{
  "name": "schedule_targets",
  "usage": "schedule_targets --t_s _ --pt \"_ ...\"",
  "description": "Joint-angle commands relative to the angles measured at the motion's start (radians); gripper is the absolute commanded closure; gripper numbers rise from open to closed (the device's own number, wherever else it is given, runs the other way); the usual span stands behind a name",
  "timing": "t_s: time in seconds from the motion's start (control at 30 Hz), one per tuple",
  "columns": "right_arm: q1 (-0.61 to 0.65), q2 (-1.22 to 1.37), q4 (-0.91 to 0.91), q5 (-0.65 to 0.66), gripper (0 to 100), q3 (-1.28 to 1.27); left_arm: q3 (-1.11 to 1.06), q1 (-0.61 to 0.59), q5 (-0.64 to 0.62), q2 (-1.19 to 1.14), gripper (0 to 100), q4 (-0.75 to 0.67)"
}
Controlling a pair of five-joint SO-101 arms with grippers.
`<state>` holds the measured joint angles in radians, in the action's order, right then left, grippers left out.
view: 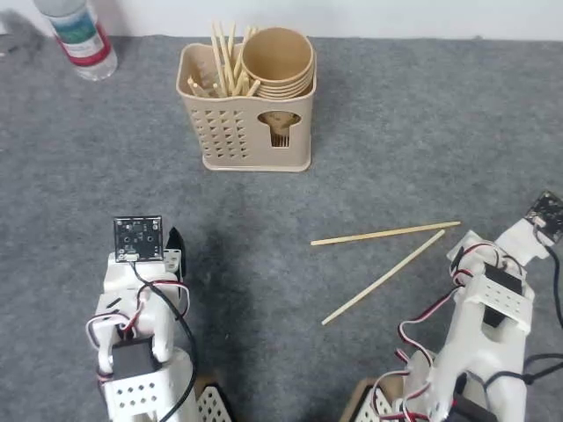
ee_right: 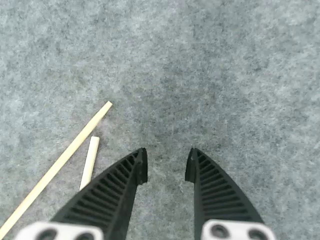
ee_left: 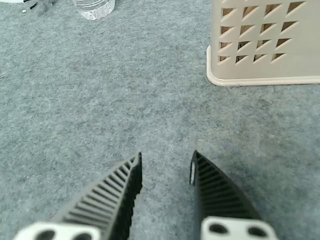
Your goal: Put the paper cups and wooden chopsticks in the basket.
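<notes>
Table (view: 422, 132): a grey felt surface was seen under everything.
Basket (view: 229, 132): it was set upright at the far middle of the table, well apart from both arms.
Paper cups (view: 278, 54): a nested stack was lodged in one side of the basket, mouth up.
Bottle (view: 79, 35): it was stood upright at the far corner, away from the work.
Left gripper (ee_left: 167, 156): its fingers were held apart with nothing between them, low over bare felt, with the basket ahead.
Right gripper (ee_right: 167, 150): it was likewise parted and empty, with the tips of two sticks just beside one finger.
Stored chopsticks (view: 222, 57): a bundle was stood in the basket beside the cups.
Loose chopsticks (view: 385, 233): two were left flat on the felt near the right arm, their near ends close together and the far ends spread apart.
Done: the cups and most sticks were judged already placed.
Left: the two loose chopsticks were judged yet to be picked up and dropped in.
</notes>
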<state>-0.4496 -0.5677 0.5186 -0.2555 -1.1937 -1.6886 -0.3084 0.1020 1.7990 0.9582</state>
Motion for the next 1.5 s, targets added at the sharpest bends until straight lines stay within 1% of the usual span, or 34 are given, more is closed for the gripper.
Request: schedule_targets --t_s 0.0,1.47 --pt "0.004 -0.022 -0.018 0.012 85.6 0.031 0.005 0.008 0.006 0.014 85 0.003" --pt "0.004 -0.022 -0.016 0.014 85.5 0.029 0.004 0.008 0.006 0.014 85 0.008"
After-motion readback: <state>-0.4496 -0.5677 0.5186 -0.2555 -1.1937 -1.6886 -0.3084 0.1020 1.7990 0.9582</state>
